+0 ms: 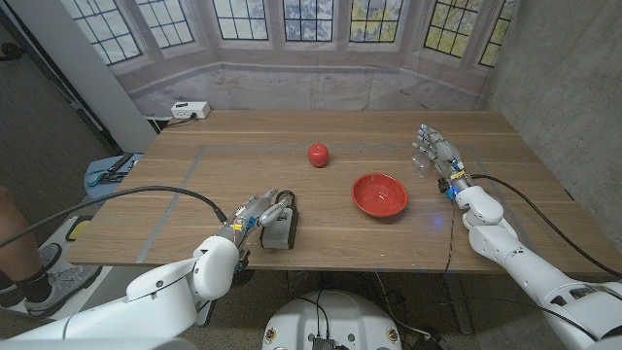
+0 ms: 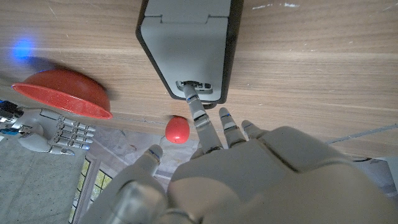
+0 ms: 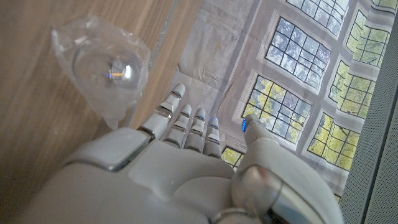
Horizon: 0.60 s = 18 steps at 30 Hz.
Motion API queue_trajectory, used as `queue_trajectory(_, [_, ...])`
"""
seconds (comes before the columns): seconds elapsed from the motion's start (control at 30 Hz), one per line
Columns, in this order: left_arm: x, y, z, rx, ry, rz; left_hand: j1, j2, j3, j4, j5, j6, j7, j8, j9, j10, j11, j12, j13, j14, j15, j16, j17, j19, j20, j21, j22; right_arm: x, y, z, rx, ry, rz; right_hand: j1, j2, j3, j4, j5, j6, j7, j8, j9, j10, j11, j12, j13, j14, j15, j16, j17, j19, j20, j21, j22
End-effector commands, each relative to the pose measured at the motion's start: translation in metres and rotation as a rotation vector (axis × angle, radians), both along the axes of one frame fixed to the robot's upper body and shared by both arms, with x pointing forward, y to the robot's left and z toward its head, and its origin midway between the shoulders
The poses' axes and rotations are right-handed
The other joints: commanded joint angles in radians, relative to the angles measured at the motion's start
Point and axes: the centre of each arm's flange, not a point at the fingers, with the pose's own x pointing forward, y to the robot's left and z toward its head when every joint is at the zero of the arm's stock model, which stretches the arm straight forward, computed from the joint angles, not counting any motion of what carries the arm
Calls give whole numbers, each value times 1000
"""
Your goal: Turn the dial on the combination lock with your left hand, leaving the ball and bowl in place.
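The combination lock (image 1: 280,229) is a grey-and-black block with a metal shackle, standing near the table's front edge. My left hand (image 1: 249,216) lies against its left side. In the left wrist view, one fingertip (image 2: 189,91) touches the dial slot at the lock's (image 2: 186,43) end, while the other fingers stay extended and hold nothing. The red ball (image 1: 318,155) (image 2: 177,129) sits mid-table. The red bowl (image 1: 379,194) (image 2: 62,93) stands to its right. My right hand (image 1: 437,156) (image 3: 180,168) waits at the far right, fingers straight and apart, holding nothing.
A crumpled clear plastic piece (image 1: 421,161) (image 3: 102,65) lies just beside my right hand. A white power strip (image 1: 190,111) sits at the back left corner. A person's leg (image 1: 17,248) is at the left edge, beside a blue object (image 1: 107,171).
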Motion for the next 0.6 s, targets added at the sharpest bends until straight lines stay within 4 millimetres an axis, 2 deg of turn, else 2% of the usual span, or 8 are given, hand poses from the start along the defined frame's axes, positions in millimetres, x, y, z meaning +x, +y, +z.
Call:
queue_trajectory(0.03, [-6,-3,0,-4,-6,-11,5,-6,-4,-2,7,3,5,-3,2,12,1,8,2,9,-4,-1,1,-1,0,0,2,-2,2,-1,-6,2,2,-4,3,2,0,-5,1,4,1,4,-2,2,4,2,-3,-48,9,4,7,-37,5,5])
queue_trajectory(0.6, [-14,-9,2,-6,-39,-19,5,-6,-4,-2,7,5,4,-3,2,10,7,7,2,10,-4,-1,1,1,1,0,2,-6,2,-3,-4,-7,7,-5,1,2,0,-6,1,4,1,4,-2,1,4,2,-4,-47,8,5,7,-37,5,5])
